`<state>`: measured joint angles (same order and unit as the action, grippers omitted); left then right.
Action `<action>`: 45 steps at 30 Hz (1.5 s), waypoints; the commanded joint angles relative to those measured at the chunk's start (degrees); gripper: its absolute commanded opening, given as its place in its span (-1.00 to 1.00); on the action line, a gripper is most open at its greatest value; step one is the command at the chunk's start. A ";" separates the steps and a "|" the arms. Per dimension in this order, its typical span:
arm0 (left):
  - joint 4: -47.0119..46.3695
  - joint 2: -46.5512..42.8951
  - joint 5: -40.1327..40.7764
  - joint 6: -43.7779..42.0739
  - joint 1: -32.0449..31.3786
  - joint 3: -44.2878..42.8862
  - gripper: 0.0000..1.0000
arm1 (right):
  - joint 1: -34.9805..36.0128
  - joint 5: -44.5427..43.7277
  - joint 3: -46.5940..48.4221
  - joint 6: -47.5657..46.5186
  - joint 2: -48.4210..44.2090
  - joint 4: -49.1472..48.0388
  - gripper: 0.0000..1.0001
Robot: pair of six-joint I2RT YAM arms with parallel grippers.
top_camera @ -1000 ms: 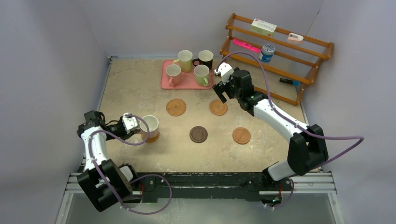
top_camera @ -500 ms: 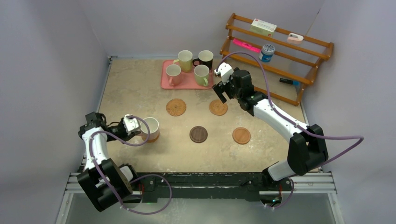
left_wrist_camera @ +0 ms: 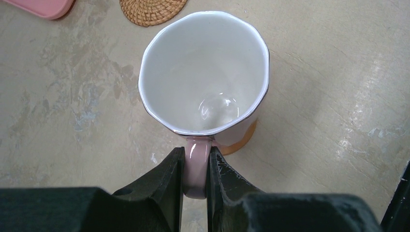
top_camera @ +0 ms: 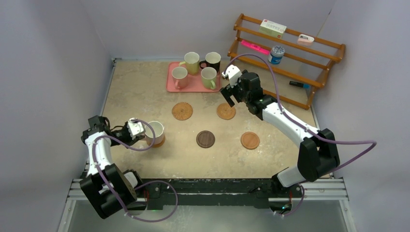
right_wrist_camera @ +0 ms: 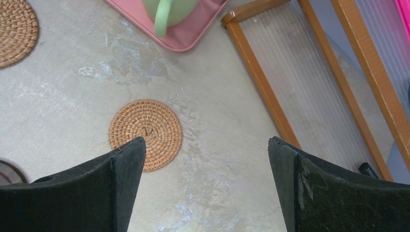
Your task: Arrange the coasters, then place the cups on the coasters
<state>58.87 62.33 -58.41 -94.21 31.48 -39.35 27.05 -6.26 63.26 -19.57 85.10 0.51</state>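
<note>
My left gripper (left_wrist_camera: pixel 196 152) is shut on the handle of a pink cup (left_wrist_camera: pixel 205 72), which stands upright over an orange-brown coaster (left_wrist_camera: pixel 244 140) at the table's near left (top_camera: pixel 155 131). Two woven coasters (top_camera: pixel 182 111) (top_camera: pixel 226 111), a dark brown one (top_camera: pixel 205 139) and a tan one (top_camera: pixel 250 140) lie bare. My right gripper (right_wrist_camera: pixel 207 140) hangs open above the table, just behind a woven coaster (right_wrist_camera: pixel 145 133). A pink (top_camera: pixel 179 75), a yellow (top_camera: pixel 191 60), a black (top_camera: pixel 212 60) and a green cup (top_camera: pixel 209 76) stand on the pink tray (top_camera: pixel 169 82).
A slatted wooden rack (top_camera: pixel 290 53) leans at the back right and holds a blue-and-white can (top_camera: pixel 276 54), a box and small items. Its lower rail (right_wrist_camera: pixel 261 82) runs close to the right of my right gripper. Grey walls enclose the table.
</note>
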 commanded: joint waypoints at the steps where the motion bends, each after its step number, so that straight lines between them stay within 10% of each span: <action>1: -2.16 -1.42 -4.96 0.54 0.41 0.41 -0.75 | 0.33 0.90 1.78 -0.18 0.15 -0.69 0.97; 23: -1.02 -4.74 -1.85 1.32 0.42 -0.21 0.12 | 0.33 0.82 2.09 -0.20 -0.72 0.62 0.97; 29: 1.00 -7.32 -0.26 2.20 0.57 -2.61 0.66 | 0.31 0.37 6.35 -0.17 1.61 2.93 0.97; 37: 0.55 -6.72 -0.19 8.53 0.92 -8.71 0.80 | 0.33 -1.46 24.41 3.79 14.42 8.52 0.97; 45: -17.83 -11.88 2.89 36.44 0.95 -11.91 0.85 | 0.30 -4.14 58.68 11.48 35.33 20.11 0.97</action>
<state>52.84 54.24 -56.31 -75.44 31.88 -48.64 27.05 -6.96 108.86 -12.86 114.43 15.07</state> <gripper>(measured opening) 0.917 0.983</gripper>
